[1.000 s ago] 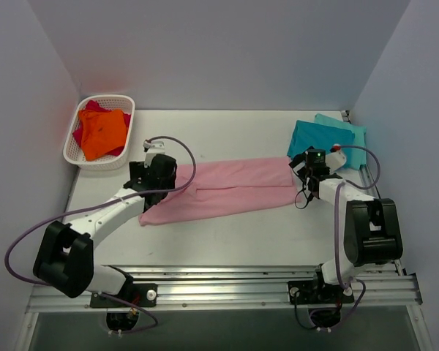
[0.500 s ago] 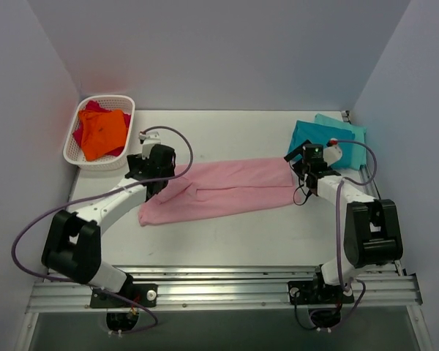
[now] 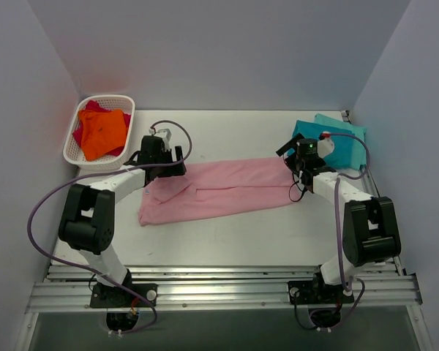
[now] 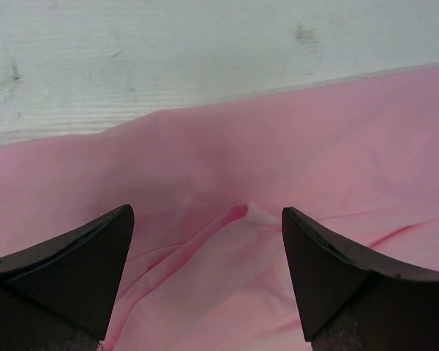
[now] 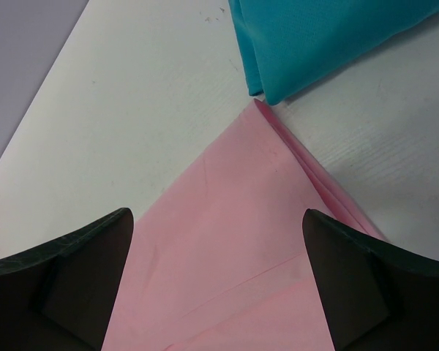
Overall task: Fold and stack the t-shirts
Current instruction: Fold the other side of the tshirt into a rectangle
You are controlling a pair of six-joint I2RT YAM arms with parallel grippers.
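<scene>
A light pink t-shirt point(image 3: 219, 190) lies folded into a long strip across the middle of the table. My left gripper point(image 3: 163, 162) hovers open over its left end, where a raised fold point(image 4: 241, 212) sits between the fingers point(image 4: 73, 263). My right gripper point(image 3: 298, 156) hangs open over the strip's right end point(image 5: 234, 241), with nothing between its fingers. Just beyond that end's corner lies the folded teal t-shirt point(image 3: 314, 137) point(image 5: 314, 36), on top of a lighter turquoise one point(image 3: 349, 135).
A white basket point(image 3: 95, 159) at the back left holds orange and red-pink cloth. Grey walls close the table on the left, back and right. An aluminium rail point(image 3: 219, 281) runs along the near edge.
Both grippers have moved toward the back of the table over the shirt's ends. The pink t-shirt's left end has not shifted; neither gripper has closed.
</scene>
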